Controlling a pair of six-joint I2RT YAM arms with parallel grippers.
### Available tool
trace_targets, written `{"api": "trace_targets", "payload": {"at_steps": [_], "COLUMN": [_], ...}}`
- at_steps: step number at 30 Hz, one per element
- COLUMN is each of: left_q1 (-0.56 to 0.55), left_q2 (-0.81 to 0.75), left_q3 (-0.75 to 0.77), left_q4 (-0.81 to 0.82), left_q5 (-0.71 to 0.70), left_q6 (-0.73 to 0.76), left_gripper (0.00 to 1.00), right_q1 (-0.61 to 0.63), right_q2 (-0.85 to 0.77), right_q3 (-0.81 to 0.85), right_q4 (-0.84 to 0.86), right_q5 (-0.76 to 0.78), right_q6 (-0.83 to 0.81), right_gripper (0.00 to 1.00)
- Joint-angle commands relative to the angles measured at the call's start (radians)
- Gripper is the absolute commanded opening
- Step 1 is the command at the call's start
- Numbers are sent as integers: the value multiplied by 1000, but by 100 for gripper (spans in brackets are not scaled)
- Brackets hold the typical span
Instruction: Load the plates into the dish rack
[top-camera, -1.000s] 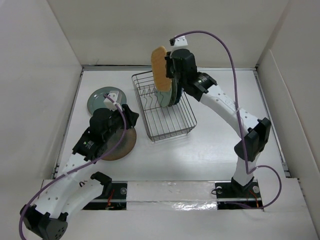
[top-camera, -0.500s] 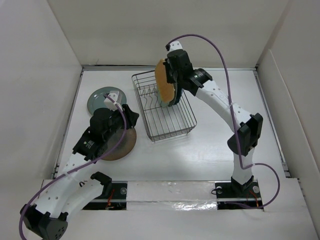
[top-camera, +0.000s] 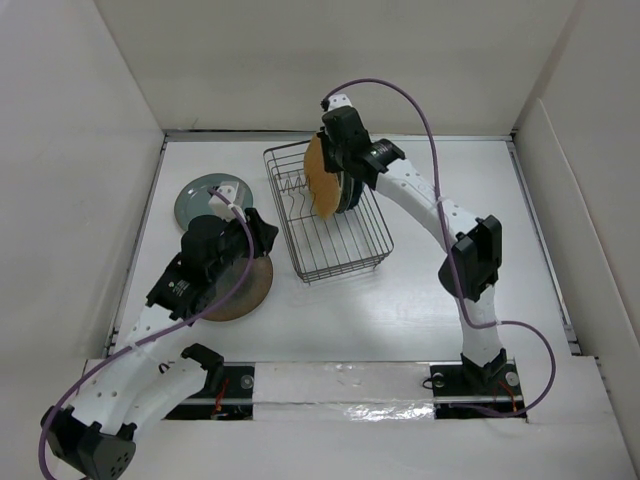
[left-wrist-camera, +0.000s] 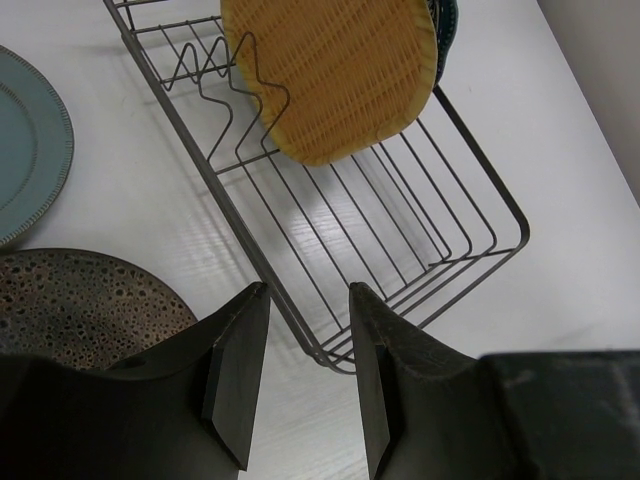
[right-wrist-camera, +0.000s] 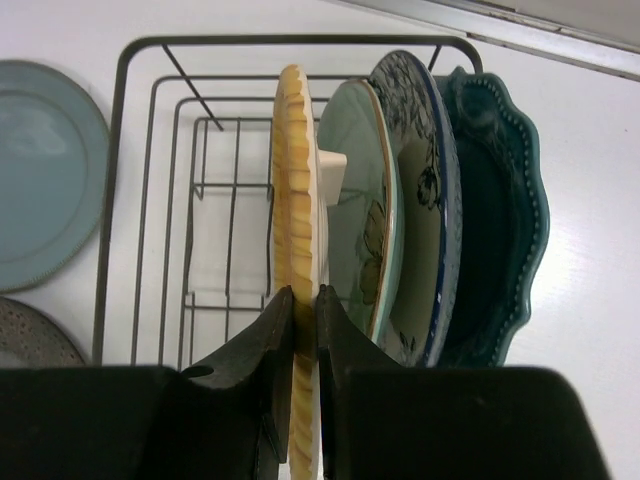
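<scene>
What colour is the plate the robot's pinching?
The plate is tan-yellow, woven-looking; left wrist view shows it best.

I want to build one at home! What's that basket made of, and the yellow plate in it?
The dish rack looks like thin dark metal wire, bent and slightly shiny. The tan plate looks matte with a fine woven-looking pattern. It is likely ceramic, maybe plastic, hard to tell.

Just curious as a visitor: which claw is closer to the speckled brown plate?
Left. The left claw hangs open just past the brown plate's edge; the right claw is far off, gripping the tan plate.
</scene>
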Motion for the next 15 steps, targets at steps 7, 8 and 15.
{"api": "trace_targets", "payload": {"at_steps": [7, 8, 15], "left_q1": [6, 6, 6], "left_q2": [18, 24, 85], "left_q3": [30, 30, 43], "left_q4": [31, 30, 21], "left_q5": [-107, -121, -150], "left_q6": [-50, -58, -98], "left_gripper": [36, 36, 43], "right_q1": [-24, -24, -24], "right_q2": [6, -17, -225], "right_q3": [-13, -22, -205], "right_q4": [78, 101, 293], "right_q5": [-62, -67, -134], "right_q6": [55, 57, 63], "right_gripper": [45, 56, 88]}}
